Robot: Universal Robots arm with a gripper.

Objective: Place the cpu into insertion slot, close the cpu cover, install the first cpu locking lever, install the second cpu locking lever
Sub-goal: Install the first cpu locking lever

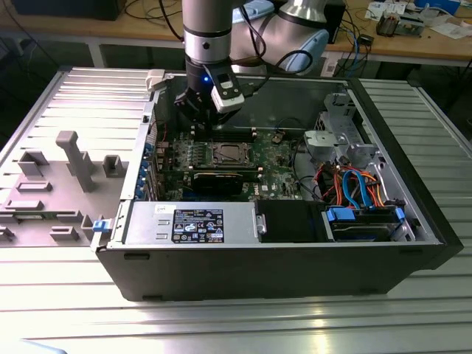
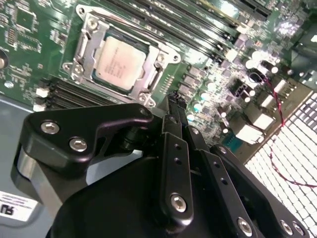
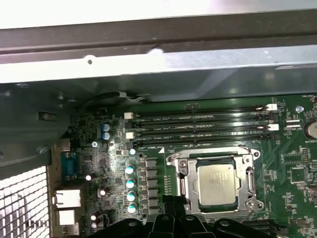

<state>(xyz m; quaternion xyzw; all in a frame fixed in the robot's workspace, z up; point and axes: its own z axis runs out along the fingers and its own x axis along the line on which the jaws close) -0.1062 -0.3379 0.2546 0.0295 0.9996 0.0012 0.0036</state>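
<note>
The cpu (image 3: 216,184) lies flat in the insertion slot (image 3: 174,159) on the green board, its silvery top facing up; it is also seen as the cpu (image 2: 119,62) in the second wrist view. The cpu cover (image 3: 249,174) lies down around it as a metal frame, also seen as the cpu cover (image 2: 85,45). A thin wire lever (image 3: 213,148) runs along one side of the socket. My gripper (image 2: 174,99) hovers just beside the socket, fingers together with nothing between them. In the exterior view the gripper (image 1: 199,118) hangs above the board, behind the socket (image 1: 227,153).
Long memory slots (image 3: 198,124) run beside the socket. A black graphics card (image 1: 217,179) lies in front of it. The case's power supply (image 1: 192,223) and drive bay with cables (image 1: 361,192) stand at the front and the exterior view's right. Grey fixtures (image 1: 74,158) stand outside the case.
</note>
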